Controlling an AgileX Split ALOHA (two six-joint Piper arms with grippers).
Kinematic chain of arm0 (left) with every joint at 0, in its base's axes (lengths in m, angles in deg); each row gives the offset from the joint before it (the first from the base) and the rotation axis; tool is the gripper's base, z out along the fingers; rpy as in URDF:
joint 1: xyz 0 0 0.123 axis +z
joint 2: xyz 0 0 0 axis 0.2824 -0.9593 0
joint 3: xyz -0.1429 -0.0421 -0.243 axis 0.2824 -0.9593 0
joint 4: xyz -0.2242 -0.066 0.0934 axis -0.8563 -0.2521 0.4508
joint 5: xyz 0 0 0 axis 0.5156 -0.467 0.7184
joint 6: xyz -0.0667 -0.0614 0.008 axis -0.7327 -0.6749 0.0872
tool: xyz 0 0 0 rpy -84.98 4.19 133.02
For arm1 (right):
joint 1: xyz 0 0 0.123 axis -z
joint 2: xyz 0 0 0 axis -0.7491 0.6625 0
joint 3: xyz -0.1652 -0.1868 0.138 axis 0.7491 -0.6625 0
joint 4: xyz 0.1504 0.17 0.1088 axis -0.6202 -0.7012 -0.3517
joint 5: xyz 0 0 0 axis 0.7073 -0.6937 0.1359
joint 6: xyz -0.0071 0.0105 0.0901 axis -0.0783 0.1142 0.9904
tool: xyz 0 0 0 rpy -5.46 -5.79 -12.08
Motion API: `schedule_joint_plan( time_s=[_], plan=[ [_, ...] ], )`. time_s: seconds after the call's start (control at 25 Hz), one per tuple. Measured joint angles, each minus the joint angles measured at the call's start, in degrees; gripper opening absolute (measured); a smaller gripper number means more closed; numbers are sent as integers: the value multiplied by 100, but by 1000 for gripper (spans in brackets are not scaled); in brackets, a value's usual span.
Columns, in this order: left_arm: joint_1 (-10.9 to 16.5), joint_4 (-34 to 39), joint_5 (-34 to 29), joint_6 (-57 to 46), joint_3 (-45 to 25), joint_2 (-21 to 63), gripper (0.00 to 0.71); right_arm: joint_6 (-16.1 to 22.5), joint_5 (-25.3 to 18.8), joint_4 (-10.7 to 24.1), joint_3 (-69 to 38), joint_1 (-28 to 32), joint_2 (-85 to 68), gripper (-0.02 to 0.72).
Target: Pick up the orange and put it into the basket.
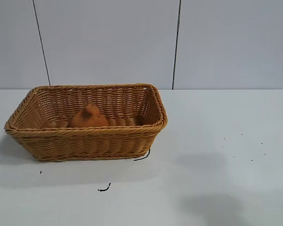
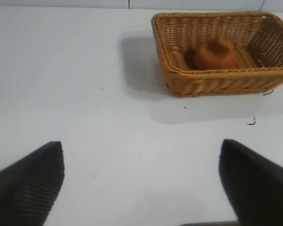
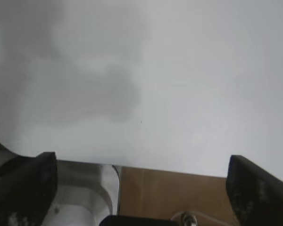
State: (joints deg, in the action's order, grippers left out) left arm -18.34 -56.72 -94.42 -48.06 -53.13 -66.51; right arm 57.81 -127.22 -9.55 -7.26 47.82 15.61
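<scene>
Orange (image 1: 88, 117): lies inside the basket (image 1: 87, 137), well beyond the jaws of the left gripper (image 2: 141, 181).
Left gripper: jaws spread wide, nothing between them, above white table (image 2: 85, 94).
Right gripper (image 3: 141, 188): jaws spread, empty, at table edge.

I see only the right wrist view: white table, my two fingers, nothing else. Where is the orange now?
Observer: The orange lies inside the basket, left of its middle in the exterior view.
Operator: Is any gripper near the basket?
Observer: No. The left gripper is open and well away from it, over bare table.
Operator: And does my arm show from outside?
Observer: No, the exterior view shows neither arm. The right gripper is open at the table edge.
</scene>
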Motion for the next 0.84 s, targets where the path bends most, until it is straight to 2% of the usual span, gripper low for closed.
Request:
schedule_joint_plan(
  time_s=[0.52,0.84],
  plan=[
    [0,0,0,0,0,0,639,-31,148,-20,-67,0,-3478,696],
    [0,0,0,0,0,0,639,-35,142,-24,-85,0,-3700,696]
  ],
)
